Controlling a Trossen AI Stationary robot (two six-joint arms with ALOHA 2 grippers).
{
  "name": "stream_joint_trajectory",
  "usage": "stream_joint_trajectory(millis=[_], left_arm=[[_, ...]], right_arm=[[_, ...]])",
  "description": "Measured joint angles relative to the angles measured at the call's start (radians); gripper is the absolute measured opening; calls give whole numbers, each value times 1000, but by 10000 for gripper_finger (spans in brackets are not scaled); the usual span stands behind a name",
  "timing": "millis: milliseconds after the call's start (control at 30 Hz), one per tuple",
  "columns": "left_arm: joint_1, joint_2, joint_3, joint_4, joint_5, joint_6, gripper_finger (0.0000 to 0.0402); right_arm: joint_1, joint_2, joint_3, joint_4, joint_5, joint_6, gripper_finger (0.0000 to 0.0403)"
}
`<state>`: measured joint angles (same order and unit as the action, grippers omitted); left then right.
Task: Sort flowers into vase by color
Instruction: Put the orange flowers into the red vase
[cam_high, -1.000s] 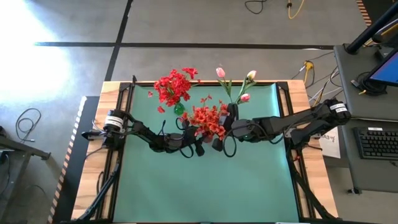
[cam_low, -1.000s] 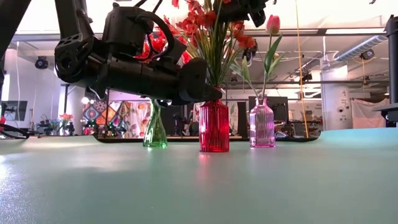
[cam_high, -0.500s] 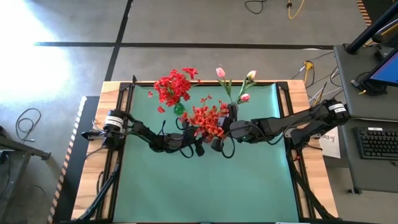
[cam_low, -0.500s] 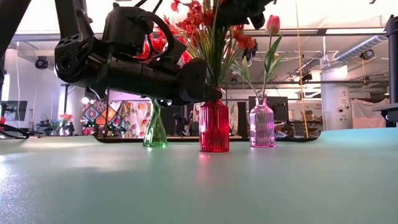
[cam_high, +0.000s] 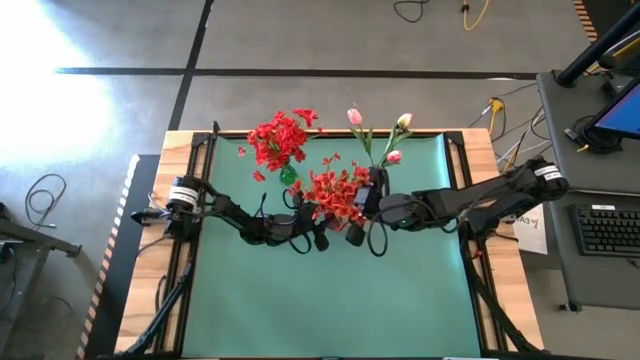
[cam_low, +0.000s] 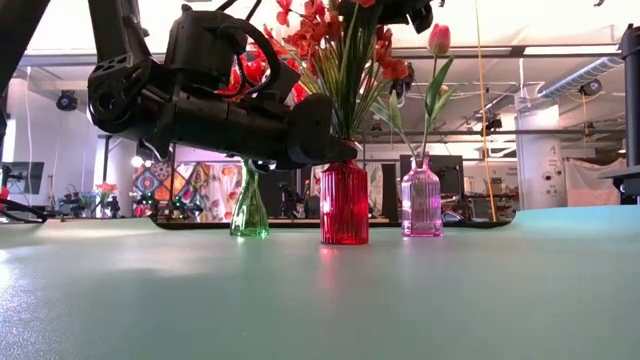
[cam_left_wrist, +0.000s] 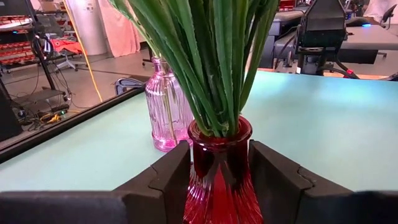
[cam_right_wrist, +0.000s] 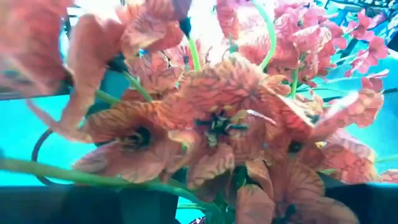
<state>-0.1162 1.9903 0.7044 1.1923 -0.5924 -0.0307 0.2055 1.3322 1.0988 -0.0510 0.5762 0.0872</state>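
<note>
Standing in the red vase (cam_low: 344, 203) at mid-table, we see the orange-red flowers (cam_high: 335, 190). The left gripper (cam_left_wrist: 217, 180) clamps that vase's neck. Just right of the blossoms hangs the right gripper (cam_high: 358, 222); its jaws are partly open. Pink tulips (cam_high: 375, 135) fill the pink vase (cam_low: 421, 201) farther right.

Three vases (cam_low: 344, 203) crowd the mat's (cam_high: 330, 300) far half; near half open
</note>
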Motion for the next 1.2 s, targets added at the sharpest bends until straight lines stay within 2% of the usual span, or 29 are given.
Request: stream_joint_trajectory(millis=[167, 467, 600, 1200], left_arm=[[0, 0, 0, 0, 0, 0, 140], [0, 0, 0, 0, 0, 0, 140], [0, 0, 0, 0, 0, 0, 140], [0, 0, 0, 0, 0, 0, 140]], right_arm=[[6, -7, 0, -3, 0, -1, 134], [3, -7, 0, 4, 0, -15, 55], [3, -7, 0, 4, 1, -19, 34], [-21, 30, -3, 5, 0, -18, 29]])
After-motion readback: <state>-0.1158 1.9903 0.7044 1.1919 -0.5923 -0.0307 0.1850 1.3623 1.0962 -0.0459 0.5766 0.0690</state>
